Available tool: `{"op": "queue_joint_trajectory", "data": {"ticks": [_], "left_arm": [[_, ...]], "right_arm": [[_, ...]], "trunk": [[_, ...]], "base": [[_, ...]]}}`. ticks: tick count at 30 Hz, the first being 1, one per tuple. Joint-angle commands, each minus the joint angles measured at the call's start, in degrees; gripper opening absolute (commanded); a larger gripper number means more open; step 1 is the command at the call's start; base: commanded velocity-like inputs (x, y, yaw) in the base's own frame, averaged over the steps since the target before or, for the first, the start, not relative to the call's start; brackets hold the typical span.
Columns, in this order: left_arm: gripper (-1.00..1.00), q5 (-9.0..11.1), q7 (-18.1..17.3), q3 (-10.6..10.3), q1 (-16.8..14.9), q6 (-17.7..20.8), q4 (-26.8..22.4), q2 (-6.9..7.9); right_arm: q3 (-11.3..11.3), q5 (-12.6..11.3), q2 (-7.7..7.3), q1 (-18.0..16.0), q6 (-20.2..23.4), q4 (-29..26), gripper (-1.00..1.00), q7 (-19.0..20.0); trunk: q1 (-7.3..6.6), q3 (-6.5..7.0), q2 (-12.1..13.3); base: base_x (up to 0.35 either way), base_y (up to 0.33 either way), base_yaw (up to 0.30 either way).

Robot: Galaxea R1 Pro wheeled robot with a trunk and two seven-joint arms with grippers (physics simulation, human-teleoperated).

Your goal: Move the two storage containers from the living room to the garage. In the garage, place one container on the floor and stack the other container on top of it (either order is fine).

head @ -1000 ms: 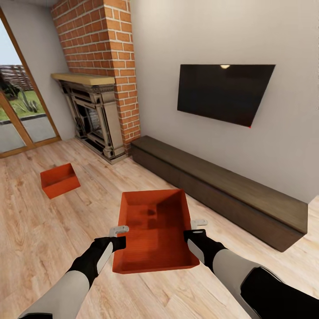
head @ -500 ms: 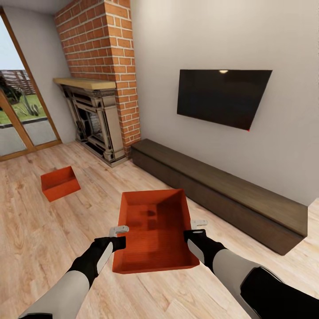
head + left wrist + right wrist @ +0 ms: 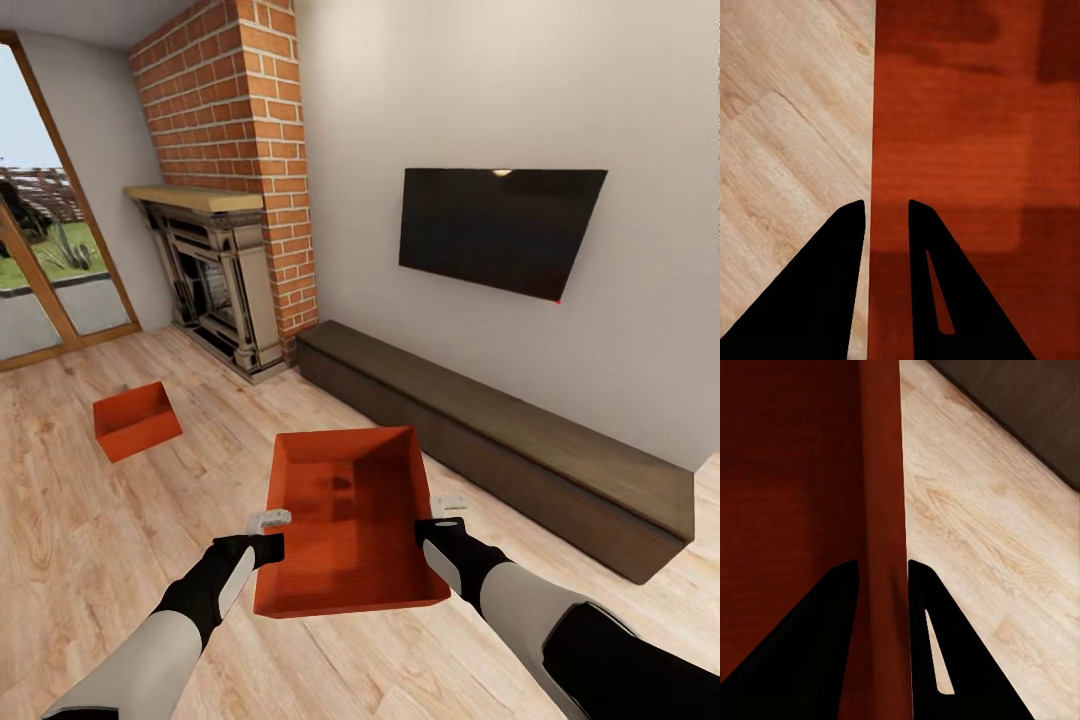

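Pincers clamped opposite side walls of 1 open orange-red rectangular plastic bin point(image 3: 345, 515): left pincer point(image 3: 268, 521) on its left wall, right pincer point(image 3: 447, 506) on its right, above the light wood-plank floor point(image 3: 90, 540). The 2nd identical bin point(image 3: 136, 420) sat on the planks near the brick fireplace point(image 3: 225, 200).

both storage containers orange-red: held one point(image 3: 348, 520), far one point(image 3: 136, 420); wood-plank floor point(image 3: 80, 530) light tan, grain pattern; fireplace brick point(image 3: 250, 130) red-orange with pale mortar, mantel point(image 3: 195, 198) tan; TV point(image 3: 495, 228) black; low cabinet point(image 3: 500, 440) dark brown; wall point(image 3: 440, 90) pale grey; wrists black, forearms light grey
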Motion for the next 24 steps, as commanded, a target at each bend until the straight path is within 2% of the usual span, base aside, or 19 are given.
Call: {"op": "queue_joint_trajectory", "data": {"ticks": [1,24], "left_arm": [[-1.00,-0.9,3.0,0.5,0.0,0.5,0.0,0.00],[-1.00,-0.9,3.0,0.5,0.0,0.5,0.0,0.00]], "right_arm": [[0.7,0.2,-0.02,0.0,0.3,-1.0,-1.00,-0.1],[0.7,0.2,-0.02,0.0,0.3,-1.0,-1.00,-0.1]], "trunk": [[0.04,-0.03,-0.1],[0.04,2.02,-0.1]], "base": [[0.000,0.000,0.000],[0.000,0.000,0.000]]}}
